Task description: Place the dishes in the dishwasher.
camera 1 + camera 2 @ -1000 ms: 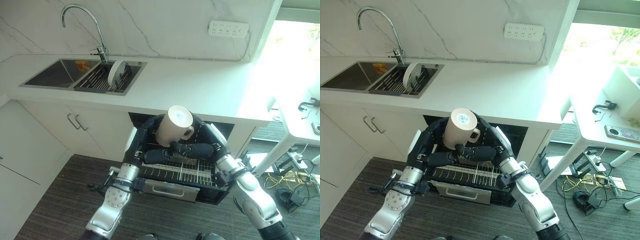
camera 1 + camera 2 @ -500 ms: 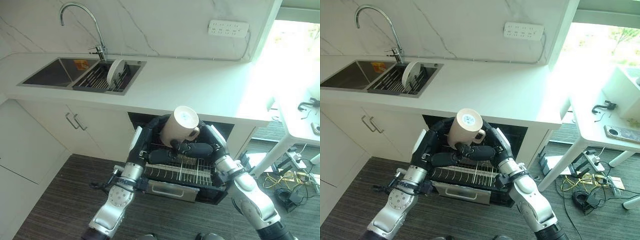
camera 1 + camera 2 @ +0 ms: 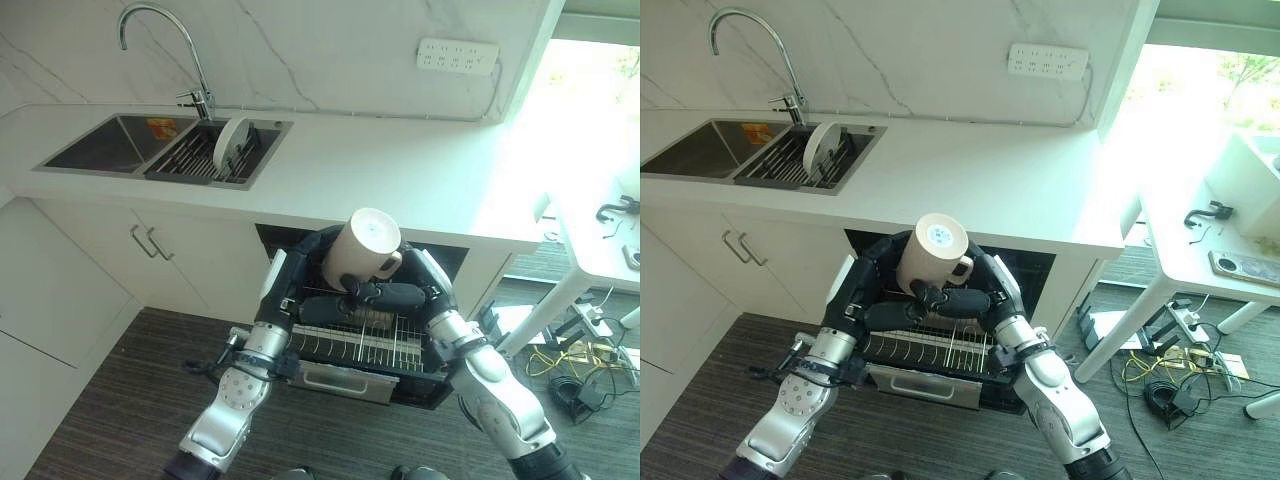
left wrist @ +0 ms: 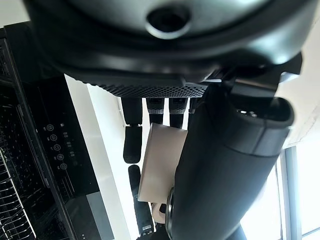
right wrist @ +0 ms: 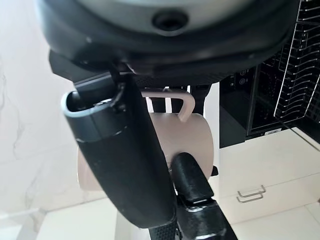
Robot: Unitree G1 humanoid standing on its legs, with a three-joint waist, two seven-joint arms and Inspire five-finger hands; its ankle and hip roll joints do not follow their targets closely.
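A beige mug [image 3: 360, 250] is held bottom-up between both hands, its handle [image 3: 388, 266] turned toward my right. My left hand [image 3: 296, 283] curls round its left side and my right hand [image 3: 415, 283] closes on the right, with a finger through by the handle. The pair hovers over the pulled-out dishwasher rack [image 3: 372, 345] under the counter. The left wrist view has the mug [image 4: 159, 167] past the left hand [image 4: 220, 165]. The right wrist view has the mug [image 5: 192, 134] behind the right hand [image 5: 125, 165]. A white plate [image 3: 231, 146] stands in the sink's drying rack.
The white counter [image 3: 400, 170] overhangs the dishwasher opening. A double sink [image 3: 120, 148] with a curved tap [image 3: 160, 40] is at the back left. Cabinet doors [image 3: 150, 250] flank the dishwasher on the left. A white table [image 3: 600, 250] and floor cables [image 3: 580, 370] stand at the right.
Both hands have carried the mug a little to the right and closer to the dishwasher opening. The grip on it is unchanged.
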